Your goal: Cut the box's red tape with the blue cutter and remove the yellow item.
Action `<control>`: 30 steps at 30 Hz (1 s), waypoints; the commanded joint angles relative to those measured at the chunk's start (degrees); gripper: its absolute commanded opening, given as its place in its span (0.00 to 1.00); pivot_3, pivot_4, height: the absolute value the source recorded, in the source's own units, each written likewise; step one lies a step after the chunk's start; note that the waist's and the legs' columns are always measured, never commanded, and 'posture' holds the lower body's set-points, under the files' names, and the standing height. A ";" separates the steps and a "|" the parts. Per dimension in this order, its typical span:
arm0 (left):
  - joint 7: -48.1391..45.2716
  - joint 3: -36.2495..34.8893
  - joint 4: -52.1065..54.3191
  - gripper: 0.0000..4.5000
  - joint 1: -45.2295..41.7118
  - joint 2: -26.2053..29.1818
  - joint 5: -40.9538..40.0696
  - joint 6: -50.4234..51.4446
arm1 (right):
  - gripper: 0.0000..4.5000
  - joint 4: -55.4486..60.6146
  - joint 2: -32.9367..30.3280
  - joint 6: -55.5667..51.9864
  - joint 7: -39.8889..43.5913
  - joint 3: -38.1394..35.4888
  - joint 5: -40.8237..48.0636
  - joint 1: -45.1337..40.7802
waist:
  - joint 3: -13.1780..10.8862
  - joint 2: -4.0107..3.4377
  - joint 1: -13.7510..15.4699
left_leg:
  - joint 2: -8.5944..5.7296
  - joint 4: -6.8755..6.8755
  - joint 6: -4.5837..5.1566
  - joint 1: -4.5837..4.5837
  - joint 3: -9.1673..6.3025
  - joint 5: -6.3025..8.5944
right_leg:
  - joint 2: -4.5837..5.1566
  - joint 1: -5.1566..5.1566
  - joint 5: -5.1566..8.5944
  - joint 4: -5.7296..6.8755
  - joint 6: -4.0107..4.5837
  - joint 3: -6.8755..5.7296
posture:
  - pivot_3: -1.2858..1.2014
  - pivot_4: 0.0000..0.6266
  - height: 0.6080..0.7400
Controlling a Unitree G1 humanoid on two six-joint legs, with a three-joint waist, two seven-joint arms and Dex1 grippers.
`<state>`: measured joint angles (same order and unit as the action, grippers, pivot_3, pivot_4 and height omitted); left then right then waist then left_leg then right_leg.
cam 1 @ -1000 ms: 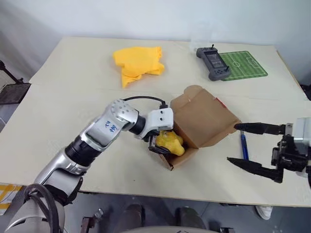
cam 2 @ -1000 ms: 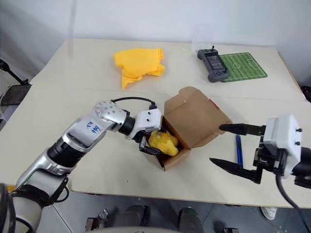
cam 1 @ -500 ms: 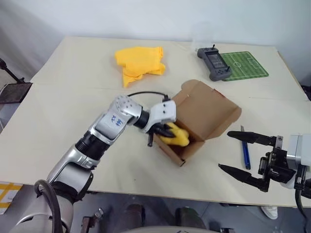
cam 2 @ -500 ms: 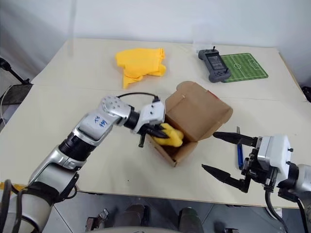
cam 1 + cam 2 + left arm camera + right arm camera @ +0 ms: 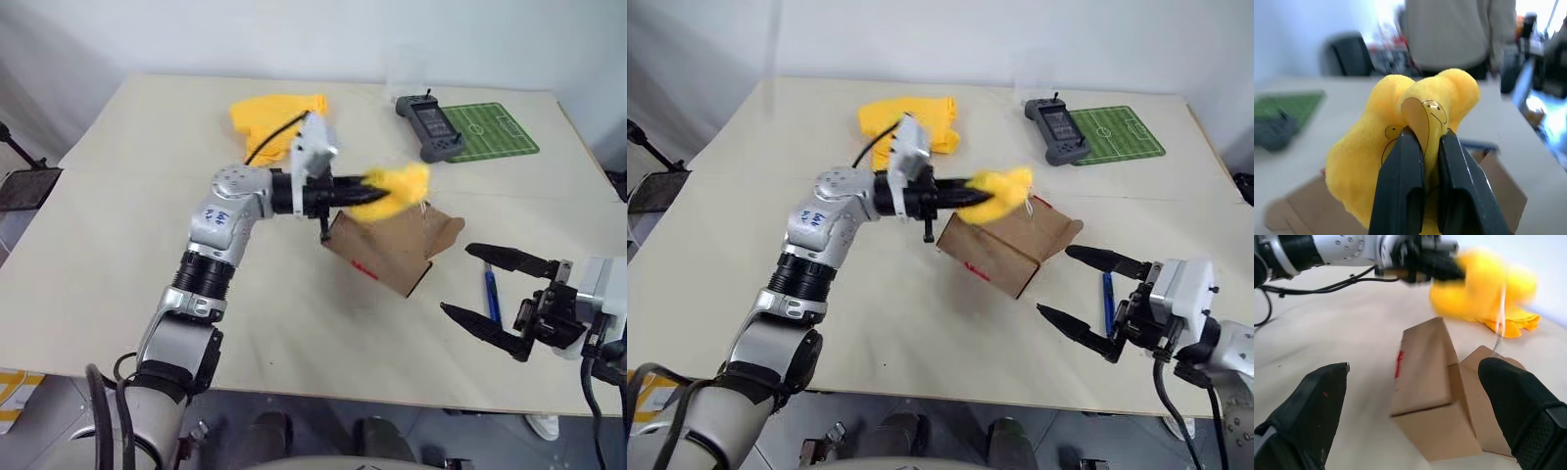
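Now the left gripper [image 5: 377,193] has its jaws shut tight on the yellow item [image 5: 397,185]. The yellow item is soft and lumpy, and it hangs in the air above the box [image 5: 392,243]. It does not touch the box. In the left wrist view, the two black fingers [image 5: 1400,186] pinch the yellow item [image 5: 1415,127] in the middle, and little drawn faces show on it.

The box is brown cardboard. It is tipped onto its side near the middle of the table [image 5: 127,245], and its flap hangs open toward the right edge. A bit of the red tape [image 5: 361,266] shows on the side of the box that faces the near edge.

The right gripper [image 5: 495,289] floats by the near right corner of the table. Its jaws are spread wide and hold nothing. They point toward the box but stay apart from it.

The blue cutter [image 5: 490,294] lies flat on the table between the box and the right edge, close to the right gripper.

A yellow cloth [image 5: 265,117] lies bunched up near the far edge. A grey controller [image 5: 428,127] sits by a small green mat [image 5: 498,130] near the far right corner.
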<state>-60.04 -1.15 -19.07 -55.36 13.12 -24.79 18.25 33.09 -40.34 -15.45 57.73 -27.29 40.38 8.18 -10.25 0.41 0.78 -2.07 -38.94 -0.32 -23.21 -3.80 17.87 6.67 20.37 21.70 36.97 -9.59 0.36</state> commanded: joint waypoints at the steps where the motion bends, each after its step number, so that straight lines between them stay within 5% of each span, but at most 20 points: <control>1: 3.41 -6.65 5.86 0.00 2.54 0.98 -6.70 3.01 | 1.00 0.56 1.00 1.76 -0.63 2.51 0.19 -1.63 | 0.00 0.00 -0.41 | 0.06 0.00 -0.02 0.00 -0.02 -0.01 | 0.00 0.01 0.00 0.02 0.00 0.00 | 0.52 0.24 1.00; 3: 4.50 -7.81 8.01 0.00 4.16 2.35 -7.77 4.74 | 1.00 0.28 1.98 2.86 -0.72 3.73 0.38 -2.69 | 0.00 0.01 -0.47 | 0.04 -0.02 -0.05 0.00 -0.09 -0.03 | 0.00 0.01 0.00 0.04 0.00 -0.01 | 0.52 0.24 1.00; 7: 5.27 -16.93 17.32 0.00 25.56 18.82 -3.38 5.01 | 1.00 -5.12 5.76 6.03 1.97 14.34 -2.80 -11.31 | 0.00 0.01 -2.73 | -0.05 0.26 -0.06 0.42 -0.15 -0.03 | 0.01 -0.03 0.00 -0.03 0.00 0.11 | 0.52 0.24 1.00; 9: 7.07 -19.23 20.79 0.00 32.41 21.62 -3.16 4.86 | 1.00 -6.59 6.29 5.81 3.53 15.67 -1.29 -12.86 | -0.04 0.06 -2.97 | -0.18 0.97 -0.14 1.13 -0.22 -0.06 | 0.11 -0.07 -0.05 -0.04 0.10 0.09 | 0.52 0.24 1.00; 15: 12.73 -29.90 28.77 0.42 50.15 22.61 -5.06 4.62 | 1.00 -10.49 8.28 10.43 7.92 21.60 -4.08 -16.19 | -0.06 0.14 -0.61 | -0.20 0.89 -0.33 0.98 -0.63 -0.06 | 0.22 0.09 -0.16 -0.15 0.34 -0.05 | 0.52 0.24 1.00; 24: 14.83 -28.25 34.06 1.00 55.90 20.48 -5.81 3.51 | 1.00 -16.31 8.00 16.32 10.22 22.67 -7.58 -17.88 | -0.05 0.13 0.31 | -0.36 0.91 -0.32 0.99 -0.57 -0.07 | 0.48 0.02 -0.17 -0.34 0.34 -0.18 | 0.52 0.24 1.00; 30: 8.49 -37.27 34.35 1.00 62.76 27.30 -8.63 3.05 | 1.00 -16.95 4.21 15.66 12.48 19.11 -5.21 -16.87 | -0.06 0.13 -1.22 | -0.28 1.10 -0.33 0.98 -0.48 -0.06 | 0.45 0.14 -0.17 -0.41 0.36 -0.18 | 0.52 0.24 1.00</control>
<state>-49.53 -33.09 13.25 5.43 38.26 -31.91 22.08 14.80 -35.05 -0.02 69.43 -5.86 33.33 -9.12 -10.31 0.54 -0.45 -2.31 -37.77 -0.66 -22.21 -4.22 17.81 7.10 20.51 21.54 36.50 -9.23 0.20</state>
